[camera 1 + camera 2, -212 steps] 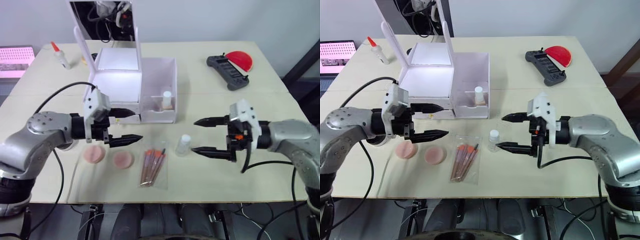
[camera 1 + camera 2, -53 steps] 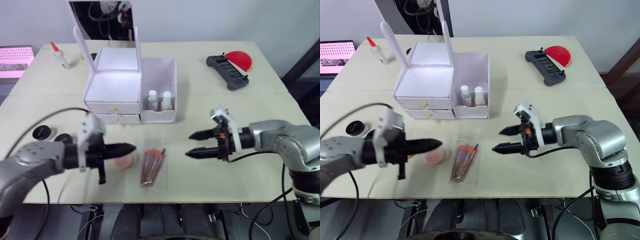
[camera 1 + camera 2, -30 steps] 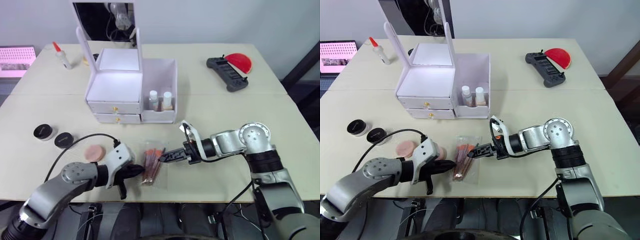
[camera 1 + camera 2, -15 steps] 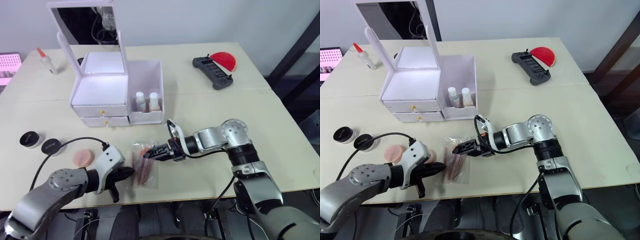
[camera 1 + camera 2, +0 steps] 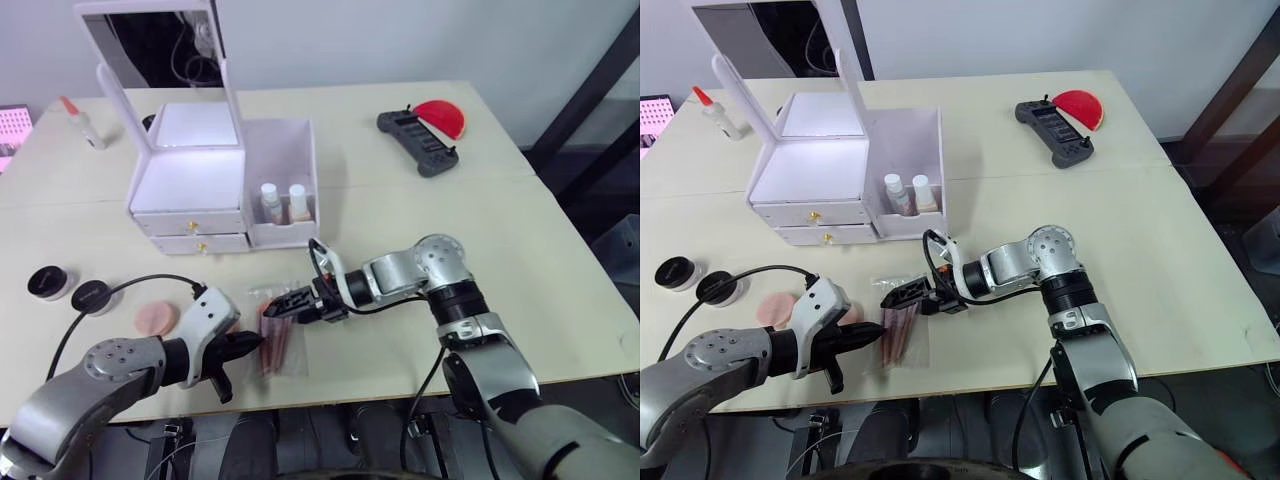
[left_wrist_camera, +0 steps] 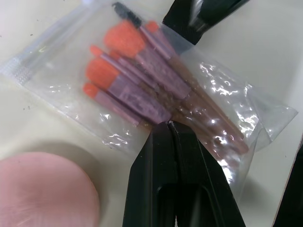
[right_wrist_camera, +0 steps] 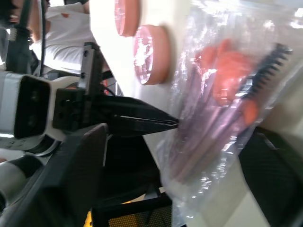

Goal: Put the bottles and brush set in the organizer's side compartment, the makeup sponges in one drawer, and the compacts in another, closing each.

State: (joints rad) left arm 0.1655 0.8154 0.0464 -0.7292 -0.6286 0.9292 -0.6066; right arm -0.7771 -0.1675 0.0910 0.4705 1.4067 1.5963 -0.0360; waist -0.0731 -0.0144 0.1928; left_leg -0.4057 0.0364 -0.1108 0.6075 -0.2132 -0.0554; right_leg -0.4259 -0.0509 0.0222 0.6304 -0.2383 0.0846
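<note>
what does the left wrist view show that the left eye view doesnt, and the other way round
Left wrist view alone: the left gripper shut, its tips pressed on the edge of the brush set, each orange tip and pinkish handle distinct inside the clear pouch.

Left eye view alone: the organizer with both drawers shut and the two bottles standing in its side compartment, the two compacts near the table's left edge, and a black controller at the far right.

Both: the brush set, a makeup sponge beside it, and the right gripper at the pouch's far end.
</note>
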